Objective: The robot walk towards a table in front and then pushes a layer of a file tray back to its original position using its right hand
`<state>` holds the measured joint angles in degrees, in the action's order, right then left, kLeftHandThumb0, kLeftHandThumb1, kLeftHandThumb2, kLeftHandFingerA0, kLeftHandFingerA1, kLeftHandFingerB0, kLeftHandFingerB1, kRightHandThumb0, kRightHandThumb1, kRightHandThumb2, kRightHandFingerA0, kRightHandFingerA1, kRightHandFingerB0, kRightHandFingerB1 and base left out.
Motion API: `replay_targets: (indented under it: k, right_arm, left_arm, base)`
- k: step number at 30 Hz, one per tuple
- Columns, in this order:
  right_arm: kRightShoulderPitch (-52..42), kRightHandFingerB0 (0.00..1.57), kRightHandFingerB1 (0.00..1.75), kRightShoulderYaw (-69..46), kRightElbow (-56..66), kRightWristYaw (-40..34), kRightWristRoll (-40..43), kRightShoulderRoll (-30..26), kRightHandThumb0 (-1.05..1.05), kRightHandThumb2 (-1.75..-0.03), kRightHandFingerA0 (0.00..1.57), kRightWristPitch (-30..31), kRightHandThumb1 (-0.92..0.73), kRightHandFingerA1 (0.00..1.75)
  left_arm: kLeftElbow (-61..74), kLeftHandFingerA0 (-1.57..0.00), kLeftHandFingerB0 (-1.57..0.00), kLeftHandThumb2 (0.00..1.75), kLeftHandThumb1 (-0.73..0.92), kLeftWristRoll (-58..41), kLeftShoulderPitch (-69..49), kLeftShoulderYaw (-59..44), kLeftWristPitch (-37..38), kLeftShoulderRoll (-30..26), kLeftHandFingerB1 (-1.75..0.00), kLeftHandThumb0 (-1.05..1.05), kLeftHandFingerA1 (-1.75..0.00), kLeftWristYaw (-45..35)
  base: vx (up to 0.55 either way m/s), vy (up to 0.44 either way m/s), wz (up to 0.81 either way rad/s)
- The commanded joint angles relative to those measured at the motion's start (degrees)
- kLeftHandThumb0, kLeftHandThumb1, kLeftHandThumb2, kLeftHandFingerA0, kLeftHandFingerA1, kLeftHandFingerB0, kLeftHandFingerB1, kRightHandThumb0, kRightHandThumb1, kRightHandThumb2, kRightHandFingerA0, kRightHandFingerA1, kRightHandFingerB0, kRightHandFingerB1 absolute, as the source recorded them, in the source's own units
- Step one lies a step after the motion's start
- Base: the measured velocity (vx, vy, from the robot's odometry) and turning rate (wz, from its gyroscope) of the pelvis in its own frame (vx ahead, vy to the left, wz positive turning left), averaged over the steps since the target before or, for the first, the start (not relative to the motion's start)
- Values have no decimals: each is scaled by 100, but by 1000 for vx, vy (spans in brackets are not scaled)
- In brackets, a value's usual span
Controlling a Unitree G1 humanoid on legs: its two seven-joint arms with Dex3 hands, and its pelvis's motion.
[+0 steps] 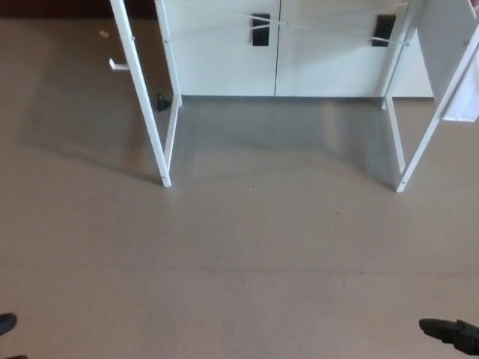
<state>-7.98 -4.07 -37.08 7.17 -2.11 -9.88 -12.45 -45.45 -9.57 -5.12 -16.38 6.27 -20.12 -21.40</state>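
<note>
A bare grey-brown floor (239, 269) fills most of the frame, marked by a faint seam running across it and a few small dark specks. Against the far wall stands a row of white cabinets (224, 52), their doors fitted with black handles (260, 28), a second handle (384, 30) further right. A small white hook juts from a white table leg and a tiny yellow scrap (104, 34) lies on the floor at upper left. A small dark object (160, 102) sits at the foot of the cabinets. Soft shadows fall across the floor.
</note>
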Motion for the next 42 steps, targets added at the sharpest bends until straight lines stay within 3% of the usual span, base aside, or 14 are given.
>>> replay_targets:
  k: [1,20,32,42]
  right_arm:
    - [-85,50,45,18,60,-85,-44,-46,-16,-56,72,75,-56,53]
    - [-333,50,45,92,-487,-164,-134,-111,-20,-56,71,-418,-56,52]
    - [-352,50,43,135,-456,-214,-178,-91,-19,-56,73,-372,-56,51]
    - [-356,50,44,83,-475,-188,-130,-30,-18,-56,73,-445,-56,52]
  left_arm:
    - [-124,-55,-44,58,63,-25,6,-30,-23,-84,-39,-7,-49,-22]
    - [-435,-50,-41,60,62,107,-203,190,231,-118,-40,-12,-47,-76]
    - [-515,-53,-42,58,64,60,-201,170,231,-147,-38,-7,-47,-104]
    - [-528,-53,-41,58,63,62,-140,190,219,-200,-38,-8,-47,-169]
  base:
    - [321,23,-22]
    - [386,43,2]
    - [287,-90,-5]
    - [345,121,-8]
